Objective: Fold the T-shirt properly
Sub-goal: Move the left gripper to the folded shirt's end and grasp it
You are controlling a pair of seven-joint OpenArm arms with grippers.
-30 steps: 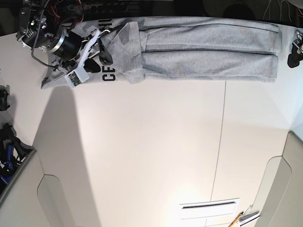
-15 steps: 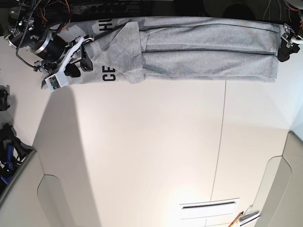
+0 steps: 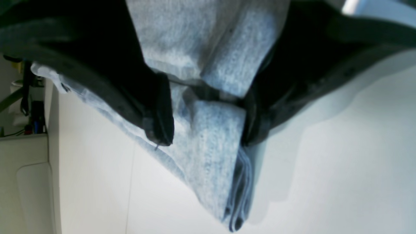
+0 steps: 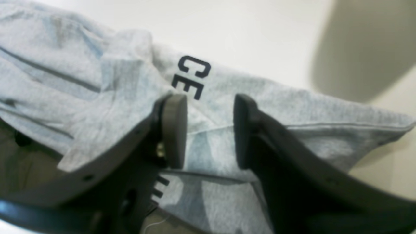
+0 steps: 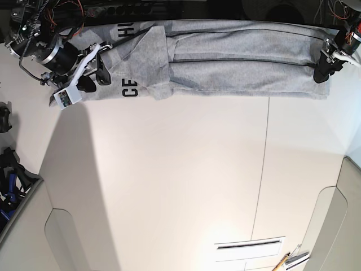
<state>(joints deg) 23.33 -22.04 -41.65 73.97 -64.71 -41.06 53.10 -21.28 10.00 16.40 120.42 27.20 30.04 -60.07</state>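
Heather-grey T-shirt folded long; left end effector closing on its layered hem; right end effector apart.

You've got the T-shirt laid lengthwise along table's far edge. Right gripper sits over its left end in base view, left gripper on opposite end.

I see the T-shirt lying as a long heather-grey strip along the table's far edge, folded lengthwise with dark seam lines running its length. Its printed end, toward the far left corner, shows black letters "CE" and "HU"; a grey flap folds over beside them. Its other end reaches the far right corner.
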